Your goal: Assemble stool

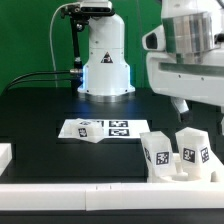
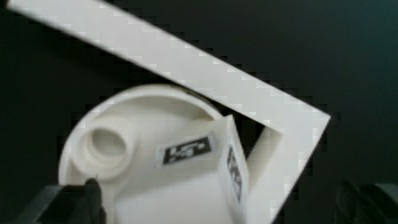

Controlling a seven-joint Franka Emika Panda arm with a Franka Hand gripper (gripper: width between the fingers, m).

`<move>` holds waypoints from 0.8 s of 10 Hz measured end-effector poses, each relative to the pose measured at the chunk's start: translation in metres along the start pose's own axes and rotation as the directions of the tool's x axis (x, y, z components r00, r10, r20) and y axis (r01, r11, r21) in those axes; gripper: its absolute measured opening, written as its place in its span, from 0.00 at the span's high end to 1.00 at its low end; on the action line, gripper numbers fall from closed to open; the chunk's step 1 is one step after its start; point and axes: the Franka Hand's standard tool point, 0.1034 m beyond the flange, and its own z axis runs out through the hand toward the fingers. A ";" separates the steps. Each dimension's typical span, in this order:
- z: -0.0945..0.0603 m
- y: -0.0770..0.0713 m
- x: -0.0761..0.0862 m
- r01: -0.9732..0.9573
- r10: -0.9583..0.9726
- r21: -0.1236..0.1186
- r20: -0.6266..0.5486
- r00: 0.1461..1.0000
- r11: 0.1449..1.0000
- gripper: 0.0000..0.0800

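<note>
In the wrist view the round white stool seat (image 2: pixel 151 150) lies in the inner corner of the white border rails (image 2: pixel 214 75), showing a round socket hole (image 2: pixel 107 145). A tagged white piece (image 2: pixel 235 170) stands against it, beside the rail. My gripper (image 2: pixel 214 205) is open, just above the seat, one dark finger (image 2: pixel 71 200) on each side of its rim. In the exterior view two chunky tagged legs (image 1: pixel 157 152) (image 1: pixel 192 148) stand at the right. My gripper (image 1: pixel 182 105) hangs just above them; the seat shows under and between them.
The marker board (image 1: pixel 100 129) lies flat mid-table in front of the robot base (image 1: pixel 105 60). White border rails (image 1: pixel 80 190) run along the front edge and the exterior view's left. Black tabletop lies between the marker board and the rails.
</note>
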 end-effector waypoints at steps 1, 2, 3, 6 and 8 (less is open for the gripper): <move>0.001 -0.002 -0.001 0.113 -0.114 -0.012 -0.014 0.993 0.993 0.19; 0.003 0.000 -0.001 0.157 -0.157 -0.011 -0.020 0.987 0.988 0.19; 0.002 0.000 0.001 0.221 -0.221 -0.012 -0.019 0.975 0.975 0.19; 0.002 -0.001 0.000 0.490 -0.492 -0.051 -0.026 0.870 0.870 0.19; 0.003 -0.004 -0.001 0.775 -0.777 -0.073 -0.002 0.630 0.628 0.19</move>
